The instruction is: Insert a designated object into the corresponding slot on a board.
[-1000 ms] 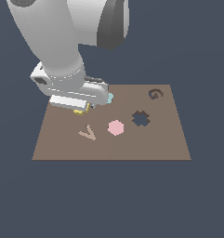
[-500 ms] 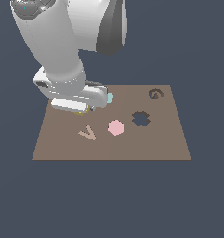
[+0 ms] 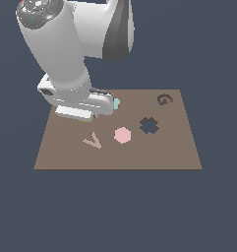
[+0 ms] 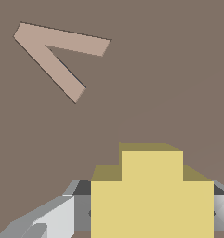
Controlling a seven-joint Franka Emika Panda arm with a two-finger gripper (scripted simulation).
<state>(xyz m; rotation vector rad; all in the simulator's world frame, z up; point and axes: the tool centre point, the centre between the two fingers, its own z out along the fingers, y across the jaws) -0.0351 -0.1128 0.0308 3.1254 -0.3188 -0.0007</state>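
Observation:
The yellow cross-shaped piece (image 4: 152, 186) fills the space between my gripper's fingers (image 4: 82, 211) in the wrist view, and both pads sit flush against its sides. My gripper (image 4: 152, 211) is shut on it, low over the brown board (image 3: 164, 152). In the exterior view the gripper (image 3: 79, 116) is at the board's back corner on that view's left, and the arm hides the yellow piece there. The dark navy cross-shaped slot (image 3: 148, 125) lies open well toward the exterior view's right of the gripper.
A pink hexagon (image 3: 122, 135) lies just beside the slot. A tan V-shaped piece (image 3: 93, 141) lies in front of the gripper and also shows in the wrist view (image 4: 57, 56). A teal piece (image 3: 116, 103) peeks out behind the hand. A dark swirl cutout (image 3: 164, 99) sits at the back.
The hand has sunk lower toward the board. The pieces on the board have not moved.

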